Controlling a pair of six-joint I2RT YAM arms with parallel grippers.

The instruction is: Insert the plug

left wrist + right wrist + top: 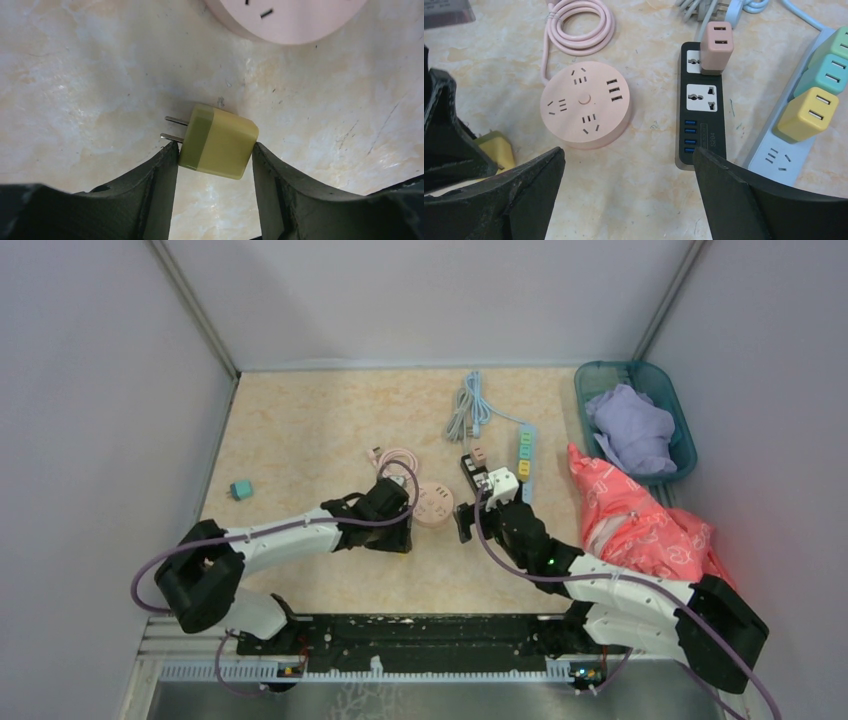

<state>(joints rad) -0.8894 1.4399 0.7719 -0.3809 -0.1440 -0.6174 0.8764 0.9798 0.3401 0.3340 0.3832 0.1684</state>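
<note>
A yellow-green cube plug (pixel 220 142) with two metal prongs lies on the table just below the round pink socket hub (pixel 285 20). My left gripper (pixel 214 146) has its fingertips touching the plug's two sides, prongs pointing left. In the top view the left gripper (pixel 398 532) sits left of the pink hub (pixel 435 505). My right gripper (pixel 627 152) is open and empty, hovering over bare table between the pink hub (pixel 584 105) and a black power strip (pixel 704 110). The plug (pixel 499 150) shows at the left of the right wrist view.
A pink adapter (pixel 716 47) sits in the black strip. A white strip (pixel 774 155) holds yellow and teal adapters. A pink cable coil (pixel 400 460), grey-blue cables (pixel 470 405), a teal plug (pixel 241 490), a teal basket (pixel 680 440) and pink cloth (pixel 640 520) lie around.
</note>
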